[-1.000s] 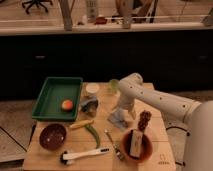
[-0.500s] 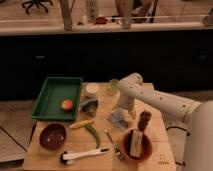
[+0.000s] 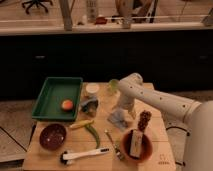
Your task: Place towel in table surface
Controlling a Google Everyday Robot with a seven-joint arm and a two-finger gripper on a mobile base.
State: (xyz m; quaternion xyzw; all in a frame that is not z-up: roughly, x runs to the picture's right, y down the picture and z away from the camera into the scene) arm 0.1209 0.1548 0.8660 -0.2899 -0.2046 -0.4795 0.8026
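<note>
The towel (image 3: 118,120) is a pale grey-blue crumpled cloth lying on the wooden table (image 3: 160,131), right of centre. My gripper (image 3: 122,111) hangs down from the white arm (image 3: 150,95), which reaches in from the right. The gripper is right over the towel's top edge and looks to be touching it. The arm's wrist hides part of the towel.
A green tray (image 3: 50,95) holding an orange fruit (image 3: 67,104) stands at the left. A dark red bowl (image 3: 52,136), a white brush (image 3: 85,155), green pods (image 3: 93,132), a terracotta bowl (image 3: 145,147) with a box and a dark red bunch of grapes lie in front. A white cup (image 3: 92,89) stands behind.
</note>
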